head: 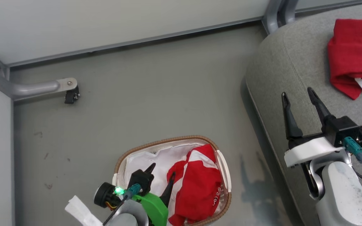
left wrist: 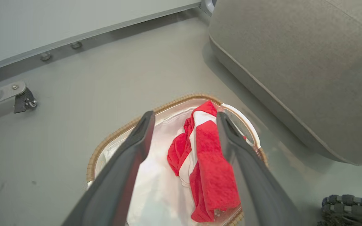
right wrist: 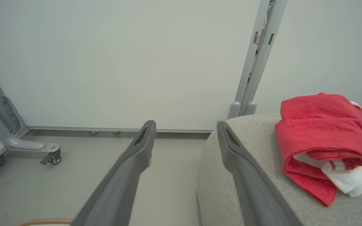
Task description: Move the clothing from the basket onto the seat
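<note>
One red garment [head: 200, 185] with white panels lies crumpled in the right half of the basket [head: 168, 139], resting on the white liner [head: 156, 160] and reaching up to the rim on the side nearest the seat [head: 287, 69]. A small white printed mark shows near its lower edge. The second red garment [head: 353, 50] lies loosely folded on top of the seat, towards its far side, with a bit of white cloth sticking out at one end. The basket stands on the grey floor [head: 152, 88], near the seat's rounded edge but not touching it. The left gripper [head: 162, 169] is over the basket with its fingers spread apart and pointing into it. One finger is right at the edge of the garment there, though I cannot tell whether it touches the cloth, and nothing is clamped between the fingers. The right gripper [head: 297, 92] is above the near edge of the seat, its fingers also apart and holding nothing, well short of the garment lying there. Beyond the floor is a pale wall panel [head: 105, 18], and a grey metal leg [head: 42, 88] with a small caster [head: 72, 95] stands at the left.
</note>
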Available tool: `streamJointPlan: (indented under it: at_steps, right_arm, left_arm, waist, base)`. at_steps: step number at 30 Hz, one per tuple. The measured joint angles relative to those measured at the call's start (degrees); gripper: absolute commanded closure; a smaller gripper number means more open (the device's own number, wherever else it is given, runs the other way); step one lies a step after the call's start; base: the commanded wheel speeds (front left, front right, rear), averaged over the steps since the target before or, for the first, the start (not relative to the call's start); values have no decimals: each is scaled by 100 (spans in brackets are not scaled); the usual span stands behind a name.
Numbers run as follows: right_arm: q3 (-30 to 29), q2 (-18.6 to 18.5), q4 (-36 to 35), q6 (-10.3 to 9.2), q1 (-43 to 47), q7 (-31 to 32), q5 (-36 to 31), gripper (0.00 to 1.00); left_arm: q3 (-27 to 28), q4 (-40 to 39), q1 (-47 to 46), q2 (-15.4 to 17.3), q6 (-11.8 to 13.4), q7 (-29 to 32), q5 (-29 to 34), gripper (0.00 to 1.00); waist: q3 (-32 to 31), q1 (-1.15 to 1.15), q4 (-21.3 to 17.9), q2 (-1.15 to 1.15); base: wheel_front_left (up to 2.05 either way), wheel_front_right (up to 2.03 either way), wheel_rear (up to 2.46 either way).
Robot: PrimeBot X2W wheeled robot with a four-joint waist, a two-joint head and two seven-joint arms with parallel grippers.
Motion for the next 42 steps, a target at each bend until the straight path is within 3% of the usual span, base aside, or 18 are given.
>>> streamJointPlan:
  at_steps: [9, 16, 35, 42]
  right_arm:
    - [76, -1, -267, 0, -565, 1, 186, 0]
    - [213, -3, -394, 0, -904, 0, 334, 0]
    - [493, -1, -732, 0, -1555, 0, 706, 0]
    - [577, -1, -825, 0, -1689, 0, 759, 0]
  left_arm:
    - [-1777, 664, -878, -7, -8, 256, -356, 0]
    - [-2697, 961, -1458, -9, -12, 279, -654, 0]
    - [-3375, 2332, -2653, -3, -10, 314, -692, 0]
    - [-3460, 2683, -2944, -3, 222, 555, -647, 0]
  waist:
    - [1013, 0, -312, 0]
    - [1729, 1, -566, 0]
    - [3132, 1, -1187, 0]
    - [3417, 1, -1345, 0]
  base:
    - [0, 0, 0]
    - [0, 0, 0]
    - [0, 0, 0]
    - [0, 0, 0]
